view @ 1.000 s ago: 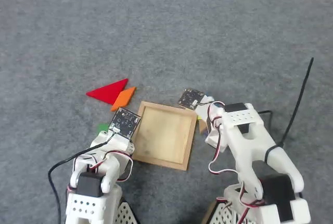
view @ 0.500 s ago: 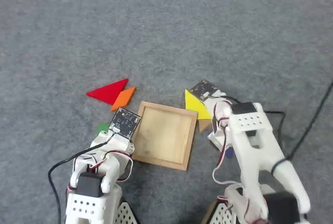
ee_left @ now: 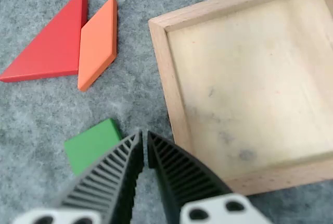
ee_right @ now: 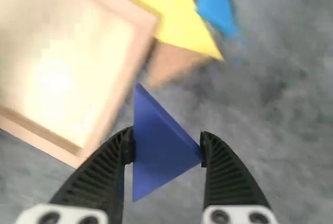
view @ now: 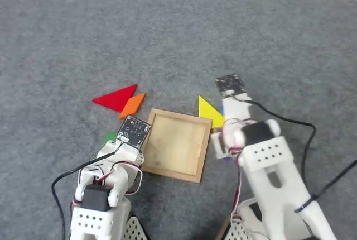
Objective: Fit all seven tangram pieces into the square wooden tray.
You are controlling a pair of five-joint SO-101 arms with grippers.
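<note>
Clamping blue triangle, right gripper beside tray; left gripper closed, empty, next to green piece.

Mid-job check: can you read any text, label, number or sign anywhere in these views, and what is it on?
No readable text in any view.
wooden tray: bare wood, no print.
red triangle, orange piece, green piece, yellow triangle, blue triangle: plain colour, no marks.
black wrist board: any print is too small to read.
</note>
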